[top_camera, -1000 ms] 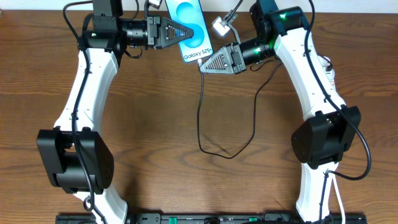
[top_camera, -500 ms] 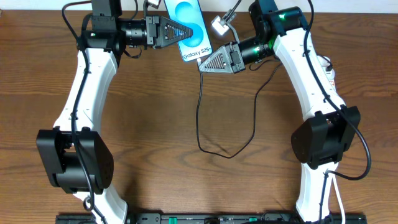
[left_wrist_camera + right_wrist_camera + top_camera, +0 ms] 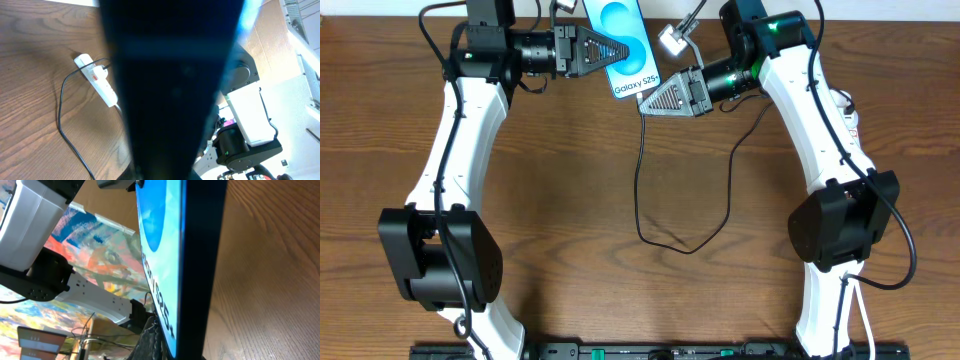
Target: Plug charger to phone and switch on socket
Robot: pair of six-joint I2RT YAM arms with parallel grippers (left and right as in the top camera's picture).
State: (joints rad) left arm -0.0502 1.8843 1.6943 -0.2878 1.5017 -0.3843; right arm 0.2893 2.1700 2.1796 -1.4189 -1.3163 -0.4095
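Observation:
My left gripper (image 3: 608,50) is shut on the phone (image 3: 626,40) and holds it above the table's far edge, with the blue screen facing up. The phone's dark back fills the left wrist view (image 3: 170,85). My right gripper (image 3: 645,103) is shut on the tip of the charger (image 3: 638,180), right at the phone's lower end. The connector itself is just visible. The phone's edge and screen fill the right wrist view (image 3: 165,255). The black cable loops down over the table and back to the right. The white socket (image 3: 97,81) lies far right, partly behind my right arm (image 3: 847,112).
The brown wooden table (image 3: 560,200) carries the cable loop in the middle. A small camera on a grey bracket is fixed to my right wrist. Both arm bases stand at the near left and right.
My right gripper and the hanging cable have barely moved. The left gripper and phone stay put.

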